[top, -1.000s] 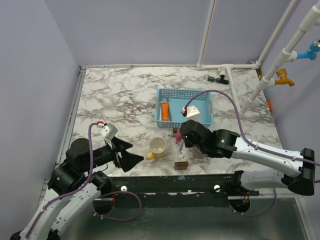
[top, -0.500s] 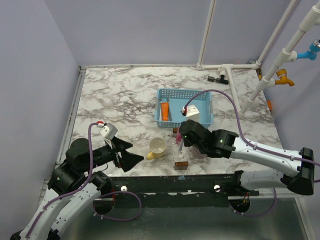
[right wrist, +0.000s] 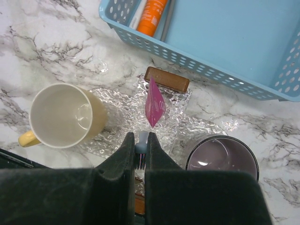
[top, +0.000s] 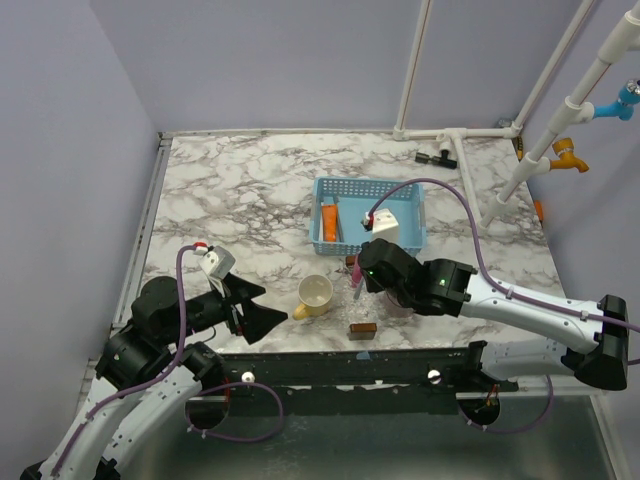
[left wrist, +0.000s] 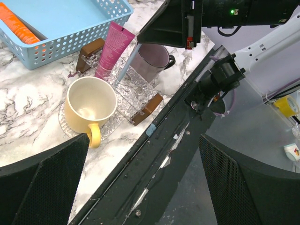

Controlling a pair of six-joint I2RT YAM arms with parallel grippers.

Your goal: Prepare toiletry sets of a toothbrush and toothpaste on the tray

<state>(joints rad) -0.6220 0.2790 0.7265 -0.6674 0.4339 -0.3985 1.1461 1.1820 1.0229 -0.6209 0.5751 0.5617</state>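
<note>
A clear glass tray [right wrist: 174, 123] with brown end handles [right wrist: 166, 79] lies near the table's front edge. A pink toothpaste tube [right wrist: 153, 107] rests on it. My right gripper [right wrist: 139, 137] hovers over the tray, shut on a pale blue toothbrush [right wrist: 141, 138], with bristles showing between the fingers. In the left wrist view the toothbrush [left wrist: 127, 65] slants down beside the pink toothpaste tube [left wrist: 111, 49] towards the tray [left wrist: 136, 101]. My left gripper [left wrist: 145, 180] hangs wide open over the table top, left of the tray, holding nothing.
A yellow mug [right wrist: 63, 117] stands on the tray's left wing and a purple cup [right wrist: 221, 159] on its right. Behind the tray a blue basket [right wrist: 225, 79] holds an orange tube [right wrist: 152, 14]. The black front rail [left wrist: 178, 140] runs along the table's front edge.
</note>
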